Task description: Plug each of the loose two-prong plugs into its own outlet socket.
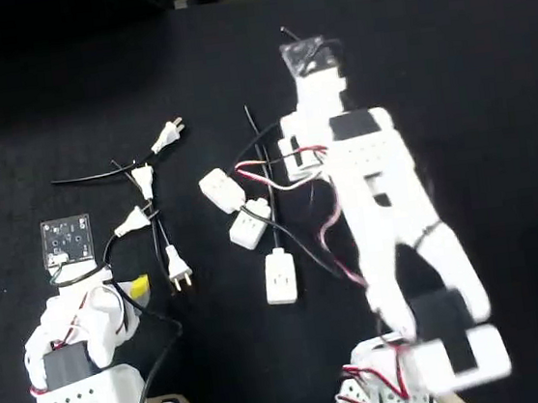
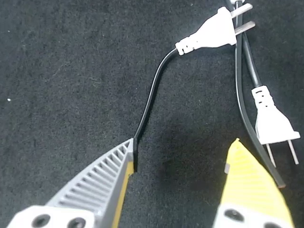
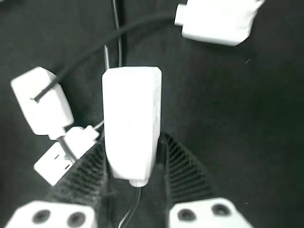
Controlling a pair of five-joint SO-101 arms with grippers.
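Your right tool (image 3: 134, 145) clamps an outlet socket (image 3: 132, 114), likely to steady it; your left tool (image 2: 184, 141) gapes wide over a cord (image 2: 148, 107).

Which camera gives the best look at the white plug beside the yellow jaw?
The left wrist view: the plug lies close up, with both prongs and its black cord plain to see. The high view shows the plug small, beside the left arm's yellow jaw.

Even light, whites w/ glare, soft shadows
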